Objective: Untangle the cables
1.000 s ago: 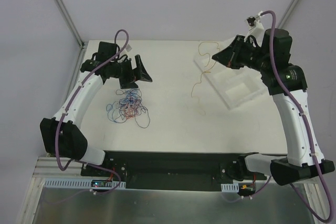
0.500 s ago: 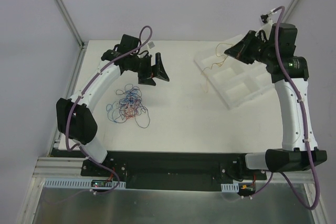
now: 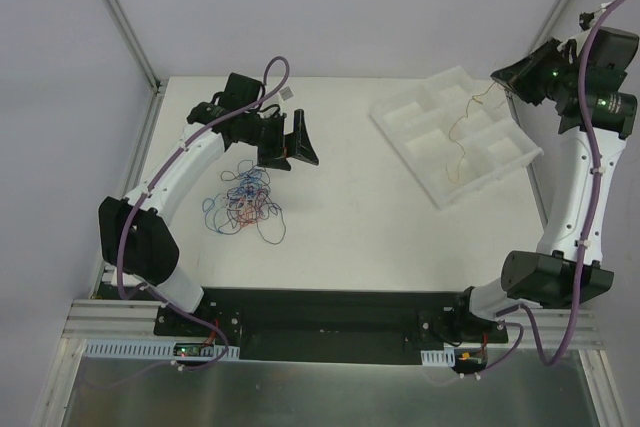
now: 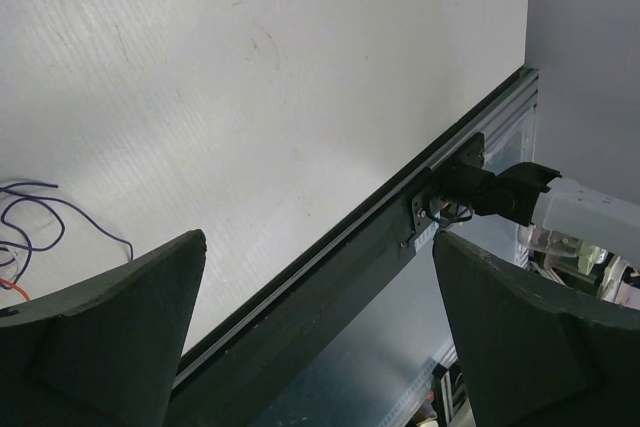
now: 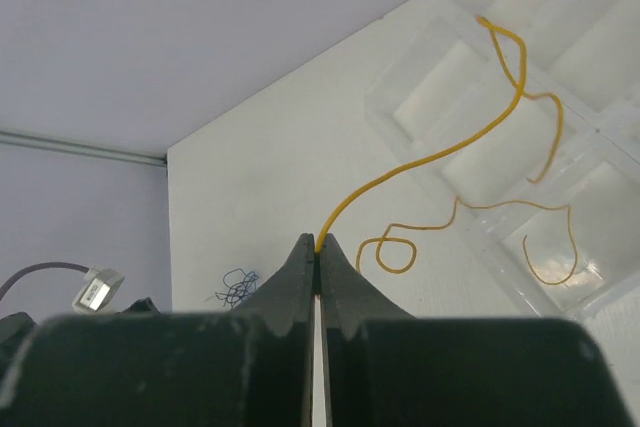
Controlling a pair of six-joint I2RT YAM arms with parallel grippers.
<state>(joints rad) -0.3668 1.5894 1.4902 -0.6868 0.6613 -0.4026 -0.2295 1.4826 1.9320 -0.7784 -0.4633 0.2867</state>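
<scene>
A tangle of blue, purple and red cables (image 3: pixel 242 202) lies on the white table, left of centre. My left gripper (image 3: pixel 298 142) hovers just above and right of it, open and empty; in the left wrist view (image 4: pixel 315 347) only a few cable ends (image 4: pixel 30 222) show at the left edge. My right gripper (image 3: pixel 508 77) is raised at the far right, shut on one end of a yellow cable (image 5: pixel 440 152). The yellow cable (image 3: pixel 462 137) hangs down over the white compartment tray (image 3: pixel 420 117), with its free end in a compartment (image 5: pixel 550 257).
The tray sits at the back right of the table, tilted. The black front rail (image 3: pixel 330 307) with the arm bases runs along the near edge. A metal frame post (image 3: pixel 120 17) stands at the back left corner.
My right gripper has swung up and to the right with the yellow cable, drawing it over the tray. My left gripper moved right, staying open near the tangle.
</scene>
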